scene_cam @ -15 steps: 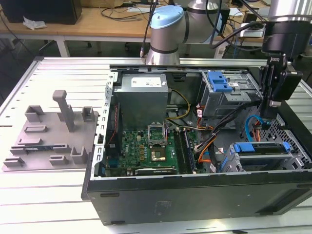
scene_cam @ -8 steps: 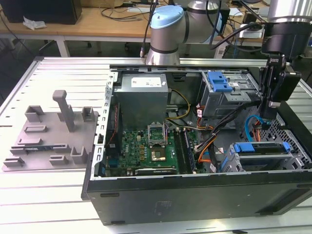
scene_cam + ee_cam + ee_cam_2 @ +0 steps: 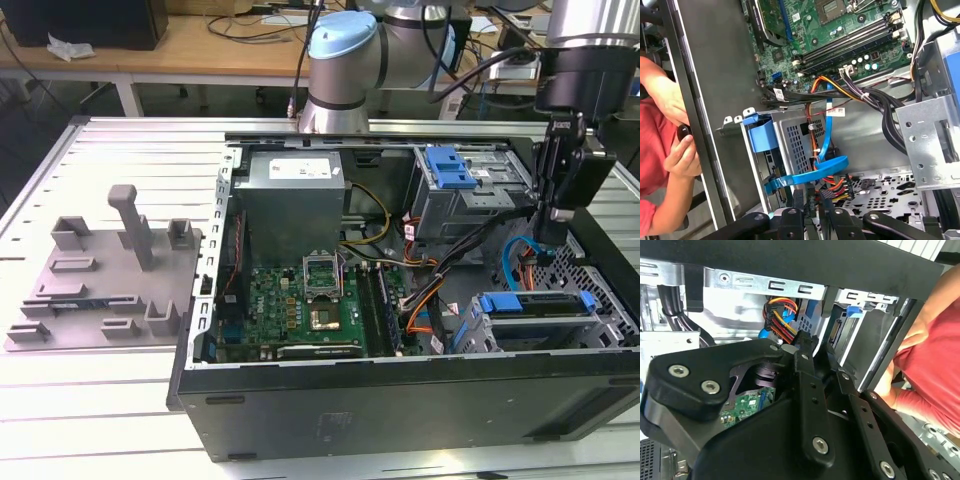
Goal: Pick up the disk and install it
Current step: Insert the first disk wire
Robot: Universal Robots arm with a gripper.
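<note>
The disk [image 3: 535, 304], a flat grey piece framed by blue rails, sits in the lower drive cage at the near corner of the open computer case, on the exterior view's right. My gripper [image 3: 553, 212] hangs a little above and behind it, over the blue data cable [image 3: 515, 250]. In both wrist views the fingers [image 3: 798, 202] stand close together with nothing between them, just above the cables. The blue rail end [image 3: 762, 136] shows at the cage's mouth in the first wrist view, and the gripper [image 3: 812, 200] is apart from it. In the second wrist view the gripper [image 3: 815, 351] points at the cage.
The case wall [image 3: 400, 400] rings the motherboard [image 3: 300, 310], power supply [image 3: 295, 200] and upper bay with a blue latch [image 3: 447, 166]. Cable bundles [image 3: 840, 90] cross beside the cage. A person's hand [image 3: 682, 145] in a red sleeve rests outside the wall. A grey fixture [image 3: 110, 280] lies left.
</note>
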